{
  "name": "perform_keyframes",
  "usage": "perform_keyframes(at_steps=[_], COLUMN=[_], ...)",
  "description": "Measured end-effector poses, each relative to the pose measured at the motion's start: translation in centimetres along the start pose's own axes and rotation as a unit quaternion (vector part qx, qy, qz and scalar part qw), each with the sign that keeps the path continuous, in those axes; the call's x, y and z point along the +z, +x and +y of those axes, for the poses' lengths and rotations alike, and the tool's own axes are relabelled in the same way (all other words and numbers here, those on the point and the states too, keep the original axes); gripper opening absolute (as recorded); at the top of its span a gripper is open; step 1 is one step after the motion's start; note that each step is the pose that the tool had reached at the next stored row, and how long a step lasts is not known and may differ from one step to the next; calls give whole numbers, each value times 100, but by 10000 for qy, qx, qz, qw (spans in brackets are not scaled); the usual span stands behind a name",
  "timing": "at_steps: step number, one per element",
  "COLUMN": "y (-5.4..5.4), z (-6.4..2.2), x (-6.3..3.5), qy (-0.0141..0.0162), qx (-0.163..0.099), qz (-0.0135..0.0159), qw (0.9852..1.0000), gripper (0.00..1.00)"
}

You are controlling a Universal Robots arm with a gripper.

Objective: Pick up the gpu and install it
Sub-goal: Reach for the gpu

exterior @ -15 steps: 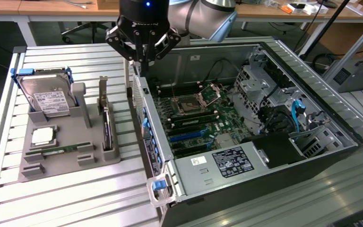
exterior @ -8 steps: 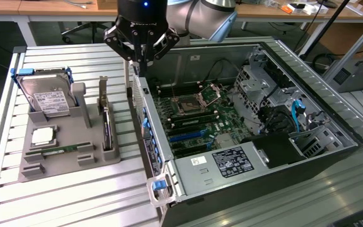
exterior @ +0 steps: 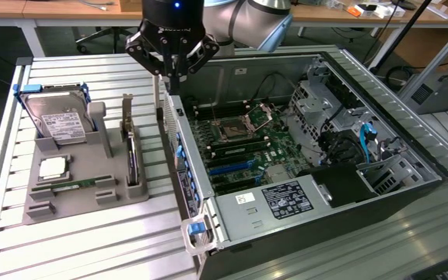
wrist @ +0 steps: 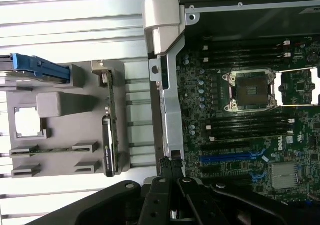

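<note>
The gpu (exterior: 133, 160) is a thin dark card standing on edge in a slot of the grey holder (exterior: 84, 201), its silver bracket at the far end. My gripper (exterior: 171, 74) hangs shut above the left wall of the open computer case (exterior: 208, 204), to the exterior view's right of the card and apart from it. Nothing sits between its fingers. From the wrist, the gpu (wrist: 111, 132) lies beside the case wall, with my shut gripper (wrist: 172, 174) over that wall's edge.
The holder also carries a hard drive (exterior: 59, 119) in a blue frame, a processor (exterior: 53, 168) and a green memory stick (exterior: 72, 185). Inside the case lies the motherboard (exterior: 240, 146) with blue slots (wrist: 235, 157). Everything rests on a slatted metal table (exterior: 91, 251).
</note>
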State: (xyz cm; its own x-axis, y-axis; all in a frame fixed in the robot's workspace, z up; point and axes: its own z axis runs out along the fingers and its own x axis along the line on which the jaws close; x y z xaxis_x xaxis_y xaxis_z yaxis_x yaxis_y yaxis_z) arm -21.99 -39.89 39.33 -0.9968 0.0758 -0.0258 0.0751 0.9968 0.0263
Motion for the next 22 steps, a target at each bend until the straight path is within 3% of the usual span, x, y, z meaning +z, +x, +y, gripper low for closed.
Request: perform_keyframes(at_steps=[22], y=[56], z=[-4], x=[-1], qy=[4], qx=[0], qz=[0], qw=[10000], gripper=[11])
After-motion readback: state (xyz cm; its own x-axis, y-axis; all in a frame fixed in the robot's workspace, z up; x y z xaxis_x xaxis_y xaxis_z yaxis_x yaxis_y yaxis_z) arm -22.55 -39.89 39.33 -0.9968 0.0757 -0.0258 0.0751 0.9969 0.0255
